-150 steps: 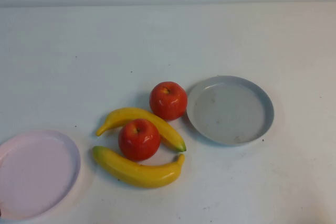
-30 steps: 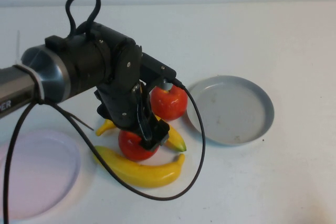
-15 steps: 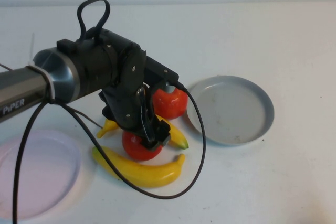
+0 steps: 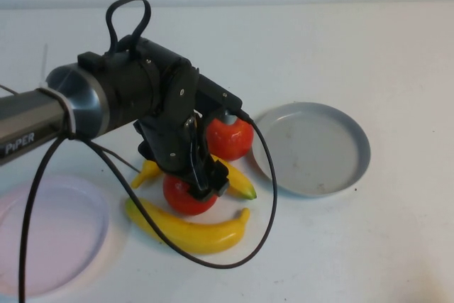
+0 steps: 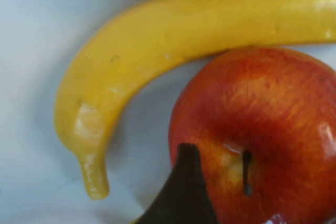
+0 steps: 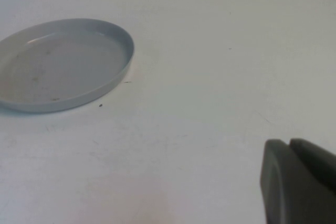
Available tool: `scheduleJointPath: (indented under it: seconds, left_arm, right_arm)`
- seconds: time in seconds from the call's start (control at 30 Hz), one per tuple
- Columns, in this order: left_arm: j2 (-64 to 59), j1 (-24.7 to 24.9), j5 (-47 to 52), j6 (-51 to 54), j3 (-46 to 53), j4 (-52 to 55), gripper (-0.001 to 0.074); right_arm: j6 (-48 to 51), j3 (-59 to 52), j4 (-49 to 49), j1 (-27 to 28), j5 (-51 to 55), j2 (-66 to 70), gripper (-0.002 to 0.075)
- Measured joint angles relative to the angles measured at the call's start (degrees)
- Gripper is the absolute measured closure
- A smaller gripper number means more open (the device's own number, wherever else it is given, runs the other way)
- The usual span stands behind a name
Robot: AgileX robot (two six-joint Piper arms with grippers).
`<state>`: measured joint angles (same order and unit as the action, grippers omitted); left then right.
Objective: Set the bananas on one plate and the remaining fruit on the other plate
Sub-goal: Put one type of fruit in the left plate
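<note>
From the high view, the left arm reaches in from the left, and the left tool (image 4: 201, 181) is down over the near shiny red apple (image 4: 186, 197), which lies between the two smooth yellow plastic bananas. The near banana (image 4: 191, 230) curves along the desk (image 4: 369, 40) just in front of that apple; the far banana (image 4: 237, 183) shows only at both ends from behind the tool. The far shiny red apple (image 4: 230, 138) sits just behind the tool, near the left rim of the round grey-blue plate (image 4: 312, 148), which lies to the right. The round translucent pale pink plate (image 4: 53, 235) lies at the near left, a little apart from the fruit.

In the left wrist view, the near apple (image 5: 262, 135) fills much of the picture, its stem dimple facing the camera, with one dark finger (image 5: 184, 192) of the left tool lying over its side. The far banana (image 5: 173, 51) arcs just beside it. The left tool stands most of the way open.

In the right wrist view, the right tool (image 6: 300, 182) hangs above bare desk (image 6: 210, 35) with its two fingers pressed together, well apart from the grey-blue plate (image 6: 63, 64).
</note>
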<state>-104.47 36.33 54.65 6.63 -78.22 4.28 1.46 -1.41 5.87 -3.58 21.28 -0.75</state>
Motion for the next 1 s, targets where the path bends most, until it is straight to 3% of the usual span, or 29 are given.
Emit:
scheduleJointPath:
  seconds: [0.27, 0.5, 0.53, 0.6, 0.67, 0.87, 1.0]
  left_arm:
    - [1.5, 0.0, 13.0, -0.6, -9.2, 0.9, 0.0182]
    - [5.1, -1.2, 15.5, -2.2, -10.7, 3.3, 0.0199]
    - [5.4, -1.8, 15.5, -2.5, -10.6, 3.3, 0.0213]
    - [5.9, -3.3, 15.5, -2.6, -9.3, 3.8, 0.0361]
    - [6.4, -4.8, 15.5, -3.3, -7.2, 4.6, 0.0430]
    - [7.7, -10.5, 15.5, -6.1, 2.0, 7.0, 0.0475]
    - [8.3, -11.7, 15.3, -6.6, 3.7, 6.7, 0.0479]
  right_arm:
    - [0.0, 0.0, 0.0, 0.0, 0.0, 0.0, 0.0741]
    - [0.0, 0.0, 0.0, 0.0, 0.0, 0.0, 0.0741]
    - [0.0, 0.0, 0.0, 0.0, 0.0, 0.0, 0.0741]
    - [0.0, 0.0, 0.0, 0.0, 0.0, 0.0, 0.0741]
    - [0.0, 0.0, 0.0, 0.0, 0.0, 0.0, 0.0741]
    - [0.0, 0.0, 0.0, 0.0, 0.0, 0.0, 0.0741]
    - [0.0, 0.0, 0.0, 0.0, 0.0, 0.0, 0.0741]
